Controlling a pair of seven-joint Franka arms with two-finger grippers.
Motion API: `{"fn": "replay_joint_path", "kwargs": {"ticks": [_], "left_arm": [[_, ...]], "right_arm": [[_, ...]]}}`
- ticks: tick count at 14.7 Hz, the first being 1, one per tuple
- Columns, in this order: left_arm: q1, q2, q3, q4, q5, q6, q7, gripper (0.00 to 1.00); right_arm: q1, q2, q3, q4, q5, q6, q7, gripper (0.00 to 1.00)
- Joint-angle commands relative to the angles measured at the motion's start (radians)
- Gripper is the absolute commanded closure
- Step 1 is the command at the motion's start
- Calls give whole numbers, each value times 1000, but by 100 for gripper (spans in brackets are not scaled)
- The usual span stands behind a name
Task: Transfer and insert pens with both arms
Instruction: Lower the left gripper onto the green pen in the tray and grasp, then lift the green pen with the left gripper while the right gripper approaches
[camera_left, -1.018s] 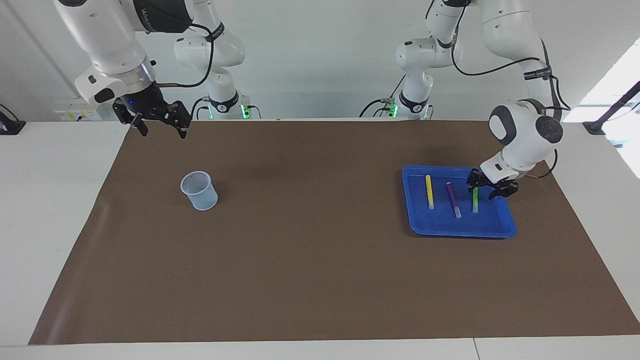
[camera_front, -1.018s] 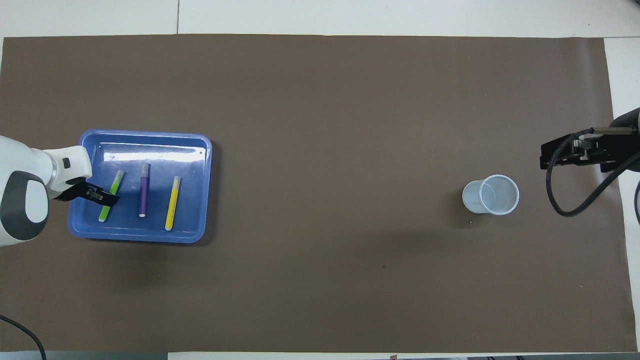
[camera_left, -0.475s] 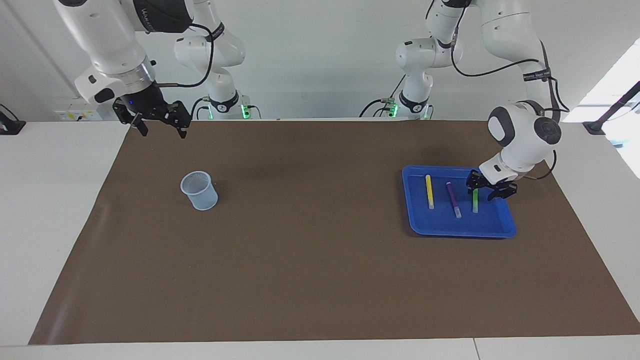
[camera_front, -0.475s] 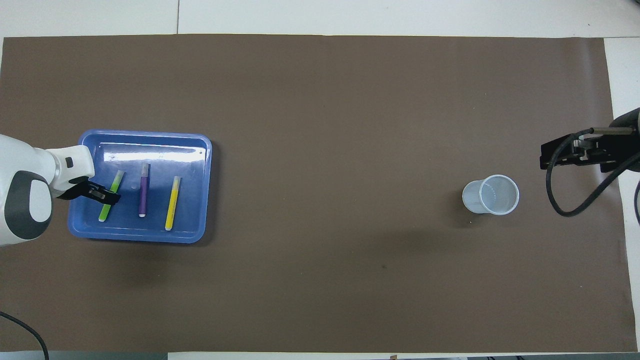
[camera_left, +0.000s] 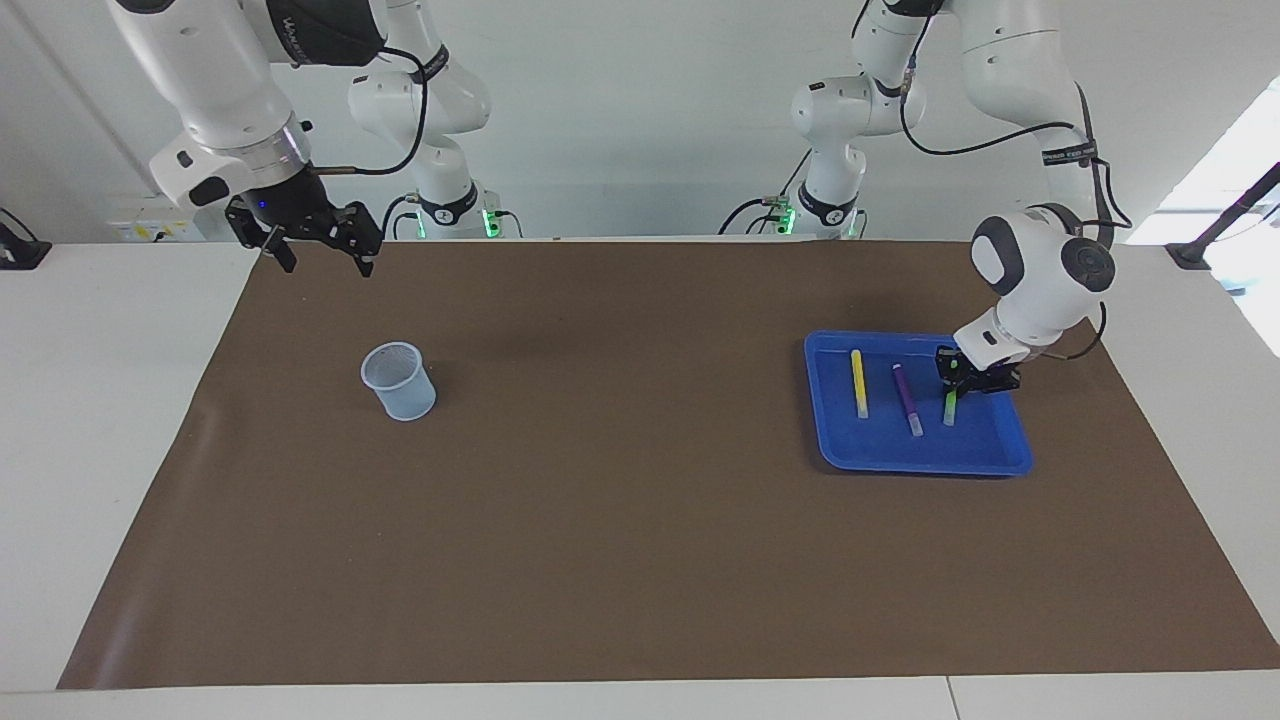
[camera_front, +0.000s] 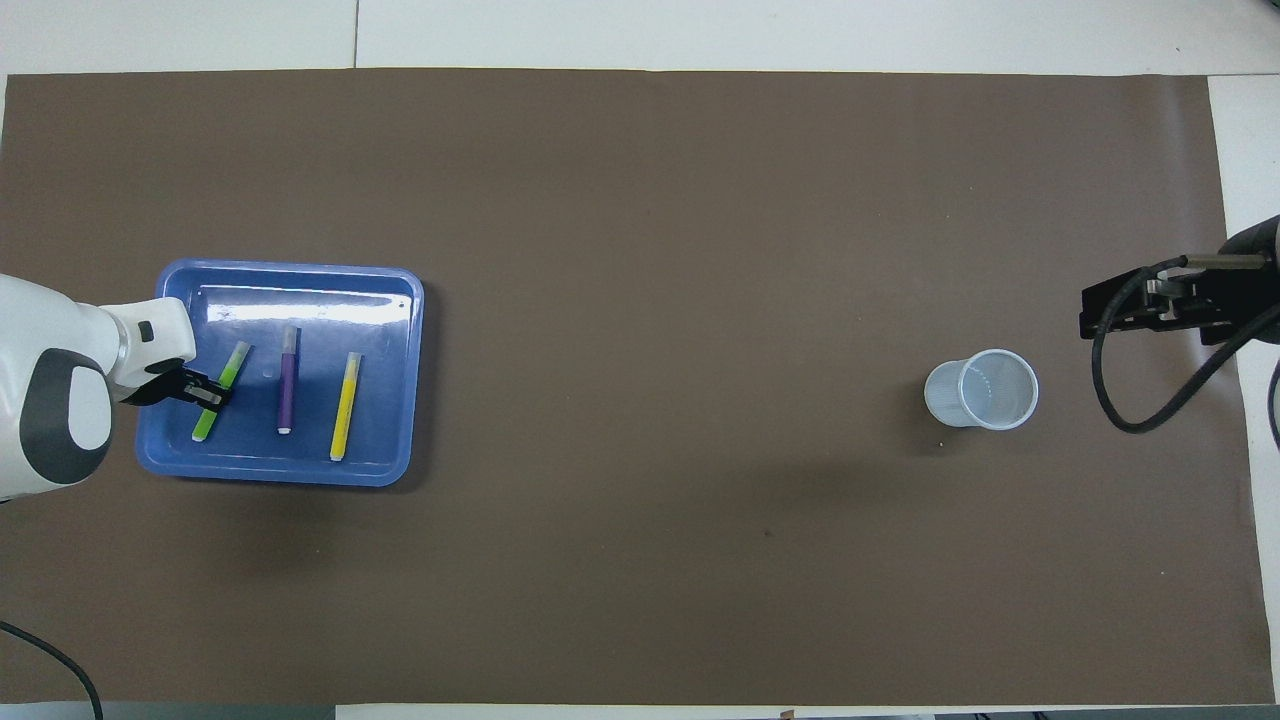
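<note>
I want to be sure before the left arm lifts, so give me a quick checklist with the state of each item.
1. Left hand shut on the green pen: ok.
2. Green pen clear of the purple pen: ok, apart in the tray.
3. Yellow pen out of the way: ok, it lies toward the cup's end of the tray.
4. Cup upright, mouth open: ok.
5. Right hand open for a handover: ok, it waits over the mat's edge near the cup.
6. Grip firm enough to lift: cannot tell.
</note>
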Motion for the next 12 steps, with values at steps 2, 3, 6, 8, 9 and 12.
{"fn": "replay_joint_path", "kwargs": {"ticks": [2,3,6,8,9,12], "left_arm": [[-5,-14,-6,105,-21,-173,-73,100],[-7,-17,-9,168,-21,-263,-133,100],[-88,-23,-20,340,-50,-501,-477,100],[-143,-29,-26,423,-117,-609,-698,100],[-168,-45,-31,437,-150,-632,-826,100],[-234,-95,-51,428,-275,-634,-1255,100]], "right_arm": [[-13,-2,5,3,21,-14,-19,0],[-13,-4,6,1,21,-14,-19,0],[-13,-2,6,1,21,-14,-23,0],[-12,-4,6,1,21,-12,-23,0],[-9,-4,6,1,21,-11,-19,0],[-3,-7,9,0,24,-8,-13,0]]}}
